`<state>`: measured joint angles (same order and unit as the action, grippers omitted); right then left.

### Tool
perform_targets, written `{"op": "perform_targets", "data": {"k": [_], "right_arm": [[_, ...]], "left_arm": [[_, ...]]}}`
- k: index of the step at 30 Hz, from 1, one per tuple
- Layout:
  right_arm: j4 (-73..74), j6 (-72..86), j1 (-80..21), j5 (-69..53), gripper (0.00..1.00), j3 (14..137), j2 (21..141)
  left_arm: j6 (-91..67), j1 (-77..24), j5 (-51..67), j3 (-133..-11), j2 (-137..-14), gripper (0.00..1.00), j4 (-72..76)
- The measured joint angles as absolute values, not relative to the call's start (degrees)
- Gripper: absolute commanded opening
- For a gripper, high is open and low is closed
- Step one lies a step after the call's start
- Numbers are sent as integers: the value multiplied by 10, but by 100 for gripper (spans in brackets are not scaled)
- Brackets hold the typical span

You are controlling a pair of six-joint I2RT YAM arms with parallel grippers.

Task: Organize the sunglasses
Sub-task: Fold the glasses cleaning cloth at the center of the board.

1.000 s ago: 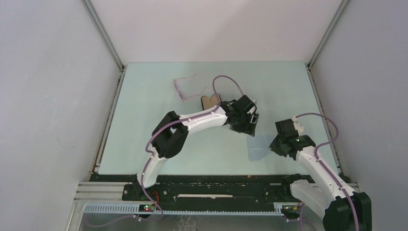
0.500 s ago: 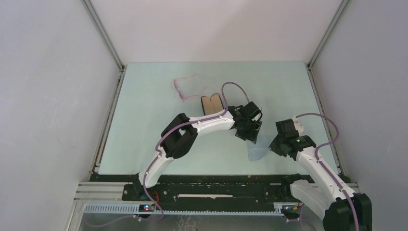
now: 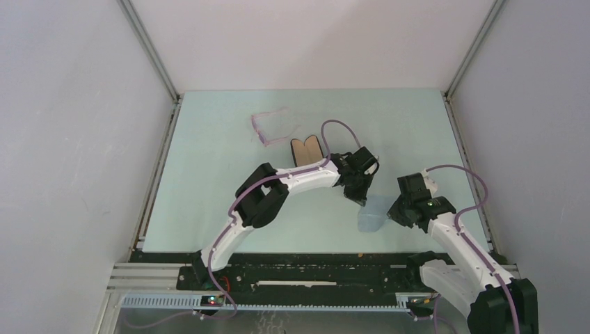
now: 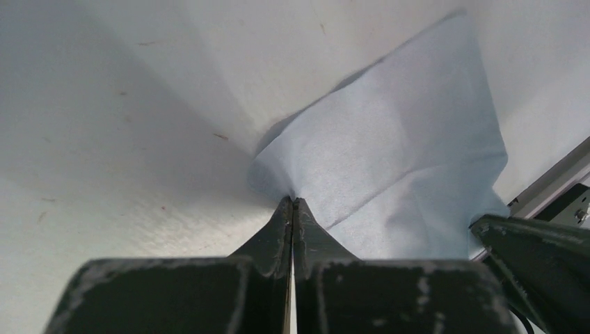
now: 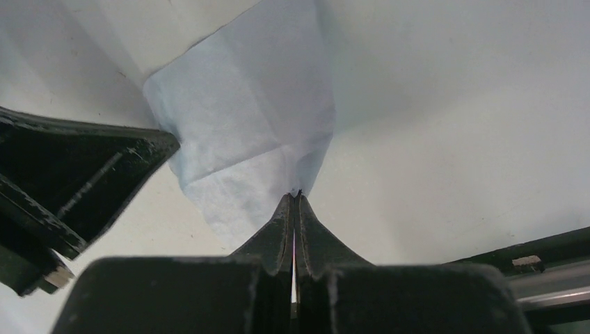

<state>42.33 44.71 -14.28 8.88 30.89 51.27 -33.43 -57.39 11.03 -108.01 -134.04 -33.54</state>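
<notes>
Cloth nipped, wrist views — sunglasses, overhead only

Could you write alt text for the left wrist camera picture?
The left gripper, shut, pinches the edge of a pale blue cloth on a pale table. The right gripper shows as a dark tip meeting the cloth's corner at lower right.

beyond the small blue-grey cloth, the black oblong case with tan lining has its near end hidden by the white left arm; the cloth's pinched corners vanish between dark fingers.
</notes>
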Motion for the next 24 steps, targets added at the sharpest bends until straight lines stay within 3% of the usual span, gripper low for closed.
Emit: {"op": "perform_targets", "data": {"k": [13,14,17,19,24], "right_arm": [[327,516,-258,80,0,305,611],[317,519,-260,79,1,305,618],[299,526,-267,74,20,305,639],[306,530,-272,72,30,304,647],[334,532,-276,76,35,304,637]], "left_arm": [[-324,-478,96,-1040,-1296,0,-322],[-322,-474,96,-1041,-1295,4,-324],[-307,-469,89,-1046,-1296,26,-347],[-295,-469,75,-1057,-1296,33,-365],[-282,-469,49,-1062,-1294,43,-377]]}}
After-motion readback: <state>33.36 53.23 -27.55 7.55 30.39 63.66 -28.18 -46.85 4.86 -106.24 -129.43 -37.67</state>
